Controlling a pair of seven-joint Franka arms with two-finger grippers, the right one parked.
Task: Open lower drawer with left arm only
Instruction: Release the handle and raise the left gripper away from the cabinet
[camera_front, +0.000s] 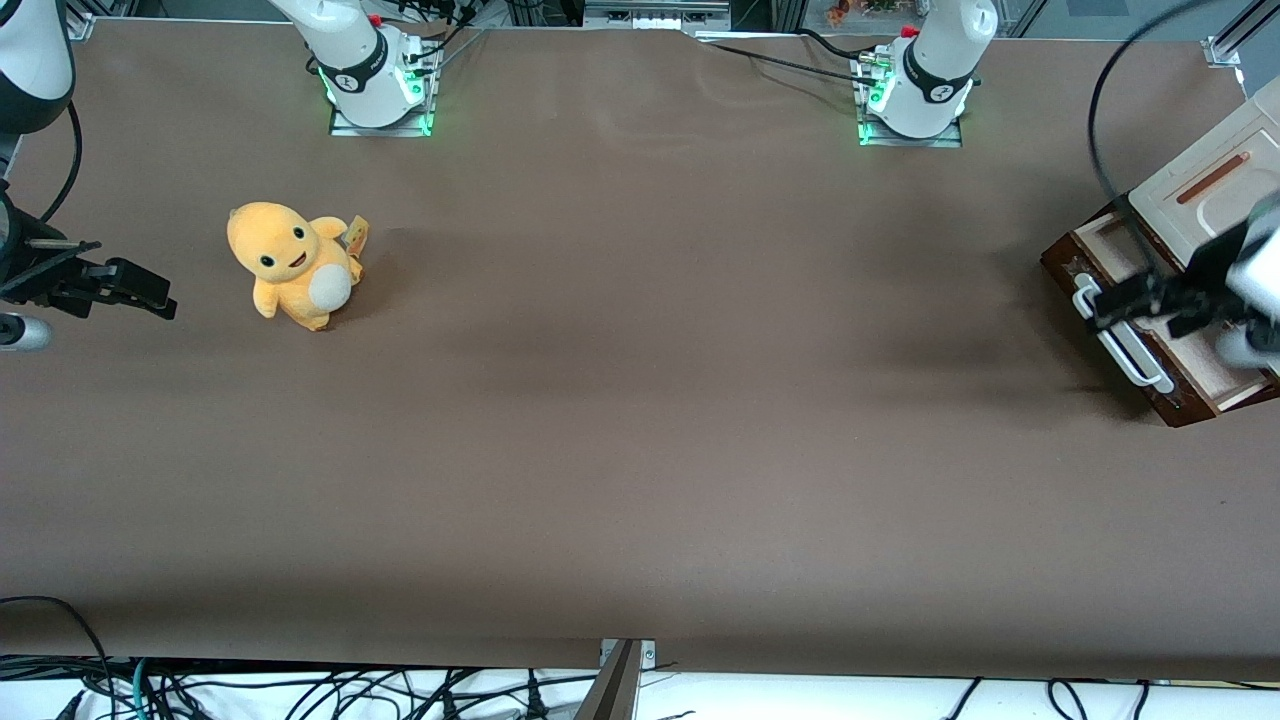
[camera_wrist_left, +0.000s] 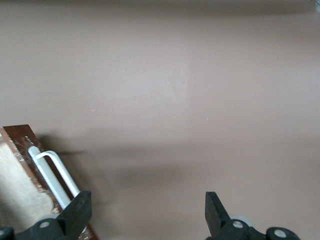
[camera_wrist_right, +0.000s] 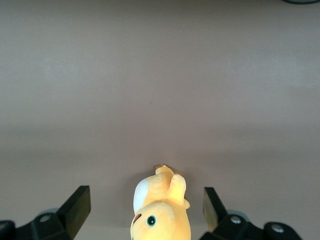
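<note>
Black hand (camera_front: 1125, 303) hovers spread over lower drawer's (camera_front: 1190, 352) white handle (camera_front: 1130, 345).

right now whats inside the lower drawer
The lower drawer is pulled out, showing a pale cream floor with nothing visible on it. The pincer, open at the white handle, and the cabinet top cover the rest.

The surface (camera_front: 640, 420) wears a matt brown covering, smooth apart from faint ripples. The lower drawer (camera_front: 1150, 375) shows a glossy dark brown wood front, a smooth white bar handle (camera_wrist_left: 50, 175) and a pale, dull inside. Above that handle hangs the tool (camera_wrist_left: 145, 215), fingers spread, in matt black plastic. The plush toy (camera_front: 292, 265) is soft yellow fabric.
</note>
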